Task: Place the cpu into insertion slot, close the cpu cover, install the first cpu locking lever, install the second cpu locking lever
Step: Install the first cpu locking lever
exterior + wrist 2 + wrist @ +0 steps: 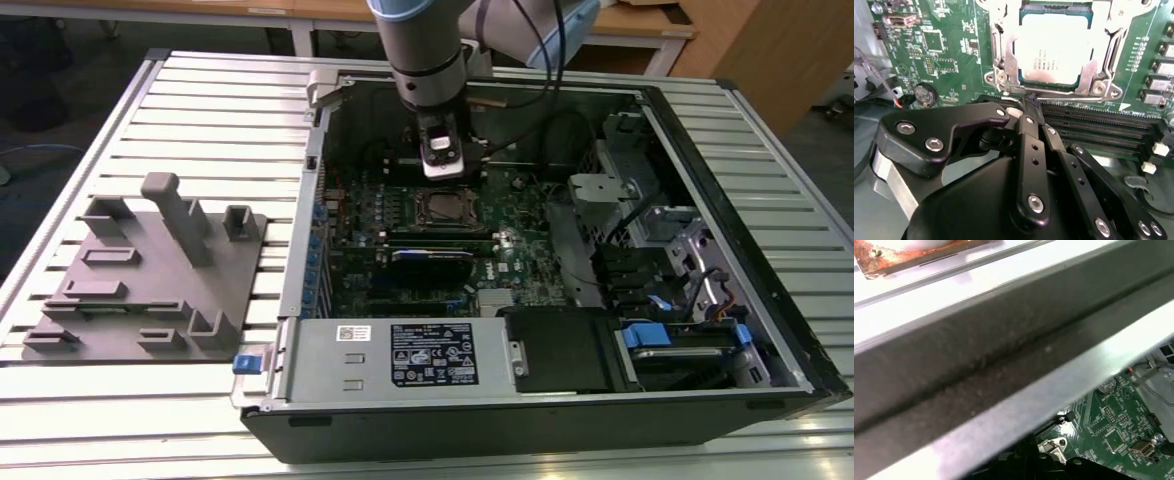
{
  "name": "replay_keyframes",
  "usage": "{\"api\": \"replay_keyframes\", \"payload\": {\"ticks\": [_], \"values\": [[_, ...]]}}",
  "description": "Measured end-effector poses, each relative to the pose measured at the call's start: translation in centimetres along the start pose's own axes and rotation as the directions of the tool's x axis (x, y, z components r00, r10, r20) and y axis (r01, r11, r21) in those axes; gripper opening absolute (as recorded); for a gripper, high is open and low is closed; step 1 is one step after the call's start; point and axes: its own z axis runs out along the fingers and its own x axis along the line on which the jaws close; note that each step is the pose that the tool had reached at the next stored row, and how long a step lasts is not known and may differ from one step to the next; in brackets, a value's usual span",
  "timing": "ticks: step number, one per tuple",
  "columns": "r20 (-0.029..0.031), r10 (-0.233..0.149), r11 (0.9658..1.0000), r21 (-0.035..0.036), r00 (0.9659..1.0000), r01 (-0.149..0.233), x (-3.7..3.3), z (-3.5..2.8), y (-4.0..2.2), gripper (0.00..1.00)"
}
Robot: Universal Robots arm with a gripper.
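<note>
The cpu (1053,49), a silver-grey square chip, lies in the insertion slot (441,208) on the green motherboard (949,45). The silvery cpu cover (1004,57) lies flat around it, framing the chip through its window. My gripper (1029,102) hangs just off one edge of the socket, its black fingers (1030,150) drawn together with nothing visible between them. A thin dark bar (1074,93) runs along that socket edge beside the fingertips; whether they touch it I cannot tell. In the exterior view my gripper (445,172) stands upright just behind the socket.
The motherboard sits inside an open computer case (320,200) on a slatted table (200,90). Long black memory slots (1099,125) run beside the gripper. A grey fixture block (154,270) lies at the exterior view's left. The case's grey wall edge (1004,365) crosses the first wrist view.
</note>
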Motion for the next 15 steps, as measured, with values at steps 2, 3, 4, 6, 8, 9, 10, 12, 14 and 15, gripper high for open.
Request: {"api": "replay_keyframes", "payload": {"ticks": [2, 3, 4, 6, 8, 9, 10, 12, 14, 15], "values": [[0.0001, 0.0, 1.0, -0.0001, 1.0, 0.0, -0.01, -0.1, 0.04, 0.11], [0.001, 0.0, 1.0, 0.0002, 1.0, 0.0, 0.0, -0.1, 0.05, 0.11], [0.0037, -0.001, 1.0, -0.0009, 1.0, 0.001, 0.01, -0.1, 0.07, 0.11], [0.0124, -0.002, 1.0, -0.006, 0.9999, 0.002, 0.05, -0.06, 0.12, 0.11], [0.0179, -0.003, 1.0, -0.0088, 0.9998, 0.003, 0.11, -0.05, 0.19, 0.11], [0.0184, -0.003, 1.0, -0.0091, 0.9998, 0.003, 0.13, -0.05, 0.19, 0.11], [0.0188, -0.003, 1.0, -0.0094, 0.9998, 0.003, 0.16, -0.04, 0.19, 0.11], [0.0195, -0.003, 0.9999, -0.01, 0.9998, 0.003, 0.28, 0.01, 0.15, 0.11], [0.0199, -0.003, 0.9999, -0.0097, 0.9998, 0.003, 0.41, 0.09, 0.14, 0.11], [0.02, -0.003, 0.9999, -0.0096, 0.9998, 0.003, 0.46, 0.12, 0.15, 0.11]]}}
